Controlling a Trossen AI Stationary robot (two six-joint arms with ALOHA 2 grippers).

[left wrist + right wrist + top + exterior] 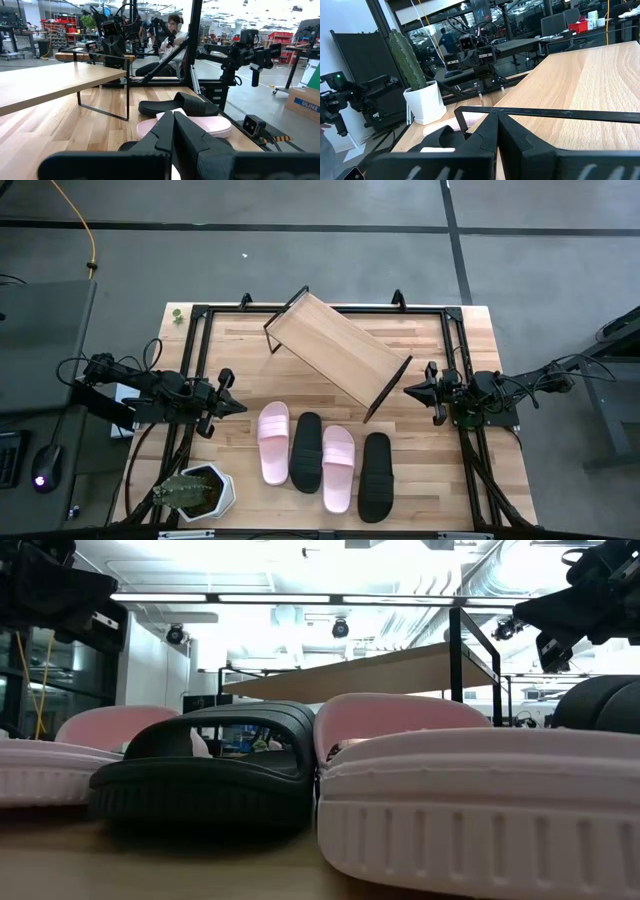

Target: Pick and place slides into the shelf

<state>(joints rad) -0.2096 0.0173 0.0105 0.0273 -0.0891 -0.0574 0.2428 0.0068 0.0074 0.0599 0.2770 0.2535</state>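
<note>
Four slides lie side by side, soles down, on the near part of the table: pale pink [273, 442], black [306, 451], pale pink [338, 467], black [376, 475]. The low view shows them close up, a pink one [480, 800] nearest and a black one [210, 775] beside it. The shelf [335, 350], a slanted light wood board on a black wire frame, stands behind them at an angle. My left gripper [243, 406] hovers shut, left of the row. My right gripper [406, 390] hovers shut beside the shelf's right end.
A cactus in a white pot [195, 492] stands at the table's near left corner, close to the left arm. A black frame [200, 315] runs around the table's edges. Bare wood [240, 355] shows between the shelf and the left arm. People sit in the room beyond.
</note>
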